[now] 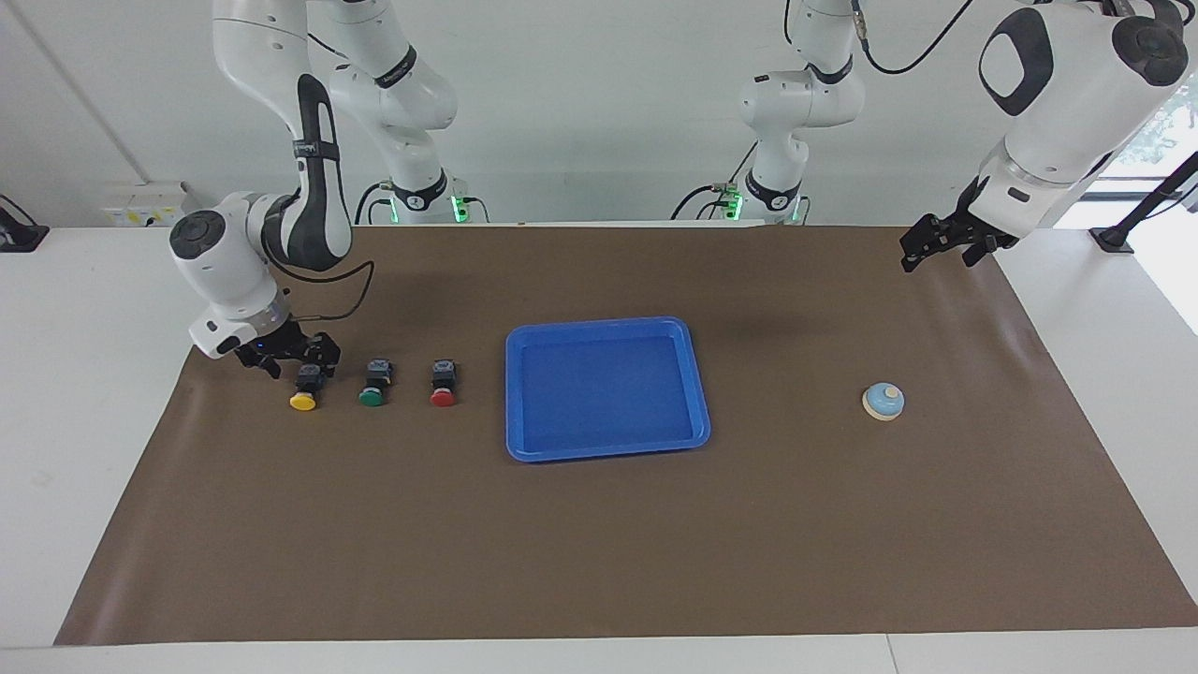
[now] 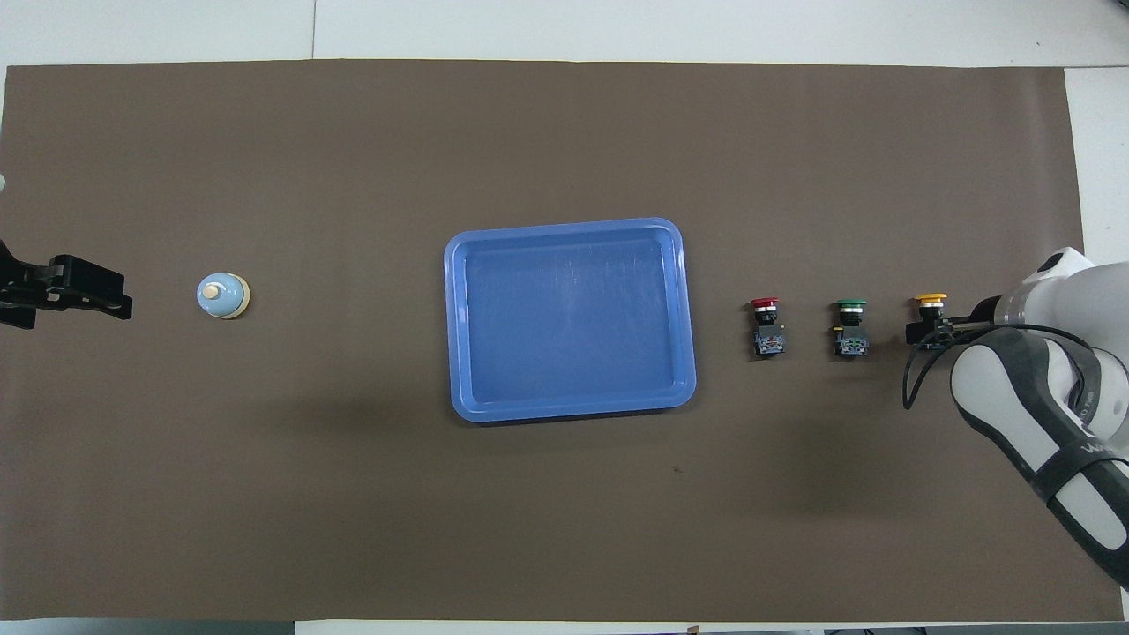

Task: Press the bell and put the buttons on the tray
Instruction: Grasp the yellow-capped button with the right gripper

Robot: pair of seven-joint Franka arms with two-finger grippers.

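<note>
Yellow button (image 1: 303, 388) lies on its side at the right arm's end of the row, cap at 6 o'clock in the facing view, long axis running away from the robots. Your right gripper (image 1: 298, 359) sits low at its black body, fingers spread around it, not visibly pinching. Tray (image 1: 697, 374) lies mid-table, empty. Left gripper (image 1: 922, 245) waits raised, open and empty.

A white table (image 1: 112, 309) fills the room's middle, most of its top covered by a brown mat (image 1: 599, 543) lying flat. A plain white wall (image 1: 580, 103) rises at the robots' end. Daylight comes through a window (image 1: 1165, 126) at the left arm's end. A pale box with yellow labels (image 1: 140, 206) sits against the wall.
</note>
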